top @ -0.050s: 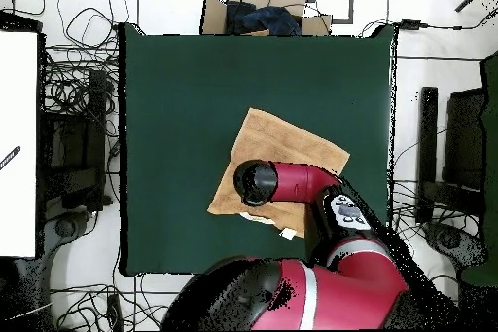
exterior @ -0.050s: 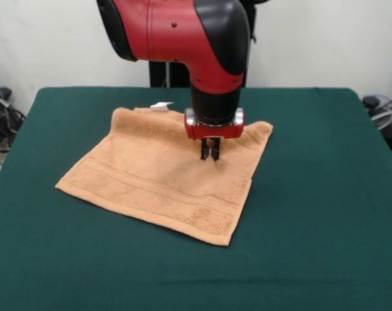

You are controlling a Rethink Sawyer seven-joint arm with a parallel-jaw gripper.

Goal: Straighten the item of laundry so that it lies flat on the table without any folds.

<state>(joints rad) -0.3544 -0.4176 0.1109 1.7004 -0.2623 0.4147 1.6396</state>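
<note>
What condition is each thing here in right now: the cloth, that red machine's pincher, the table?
Orange-tan terry towel: spread nearly flat, turned askew to the table's edges, far edge slightly rumpled, white tag showing.
Black gripper on the red arm: fingers close together, tips at the towel's surface.
Dark green cloth-topped table: towel lying on it.

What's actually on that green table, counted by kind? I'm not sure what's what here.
Towels: 1, an orange-tan towel with a small white tag
Robot grippers: 1, the gripper, fingers close together just above or on the towel
Tables: 1, the green table
Total: 3
</note>
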